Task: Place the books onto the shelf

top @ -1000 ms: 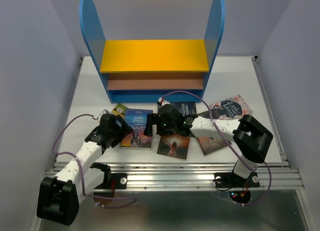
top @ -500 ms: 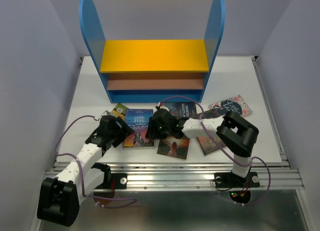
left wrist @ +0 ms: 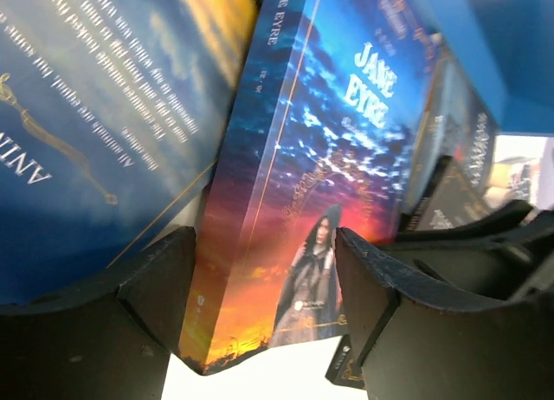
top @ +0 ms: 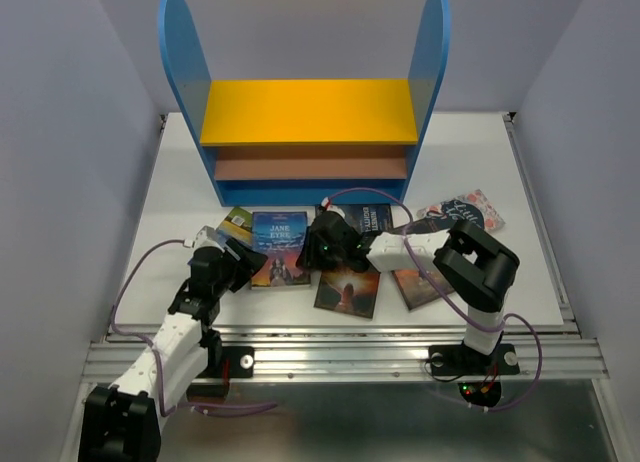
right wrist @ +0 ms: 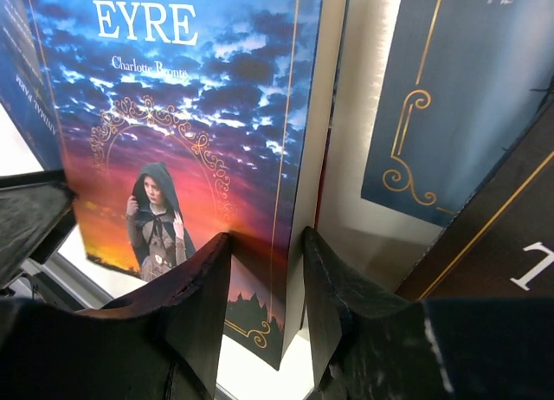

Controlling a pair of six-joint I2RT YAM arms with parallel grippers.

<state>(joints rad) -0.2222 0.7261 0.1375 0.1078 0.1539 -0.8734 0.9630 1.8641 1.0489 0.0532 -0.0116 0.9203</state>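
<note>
Table [top: 180, 182]: books [top: 347, 290] before shelf [top: 308, 110]; left pincer [left wrist: 264, 257] wide, right pincer [right wrist: 267, 248] pinching Jane Eyre [top: 281, 244].

Right pincer [right wrist: 266, 244] straddles edge of Eyre book [right wrist: 190, 123].

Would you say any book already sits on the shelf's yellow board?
No, the books all lie on the table in front of the shelf.
</note>
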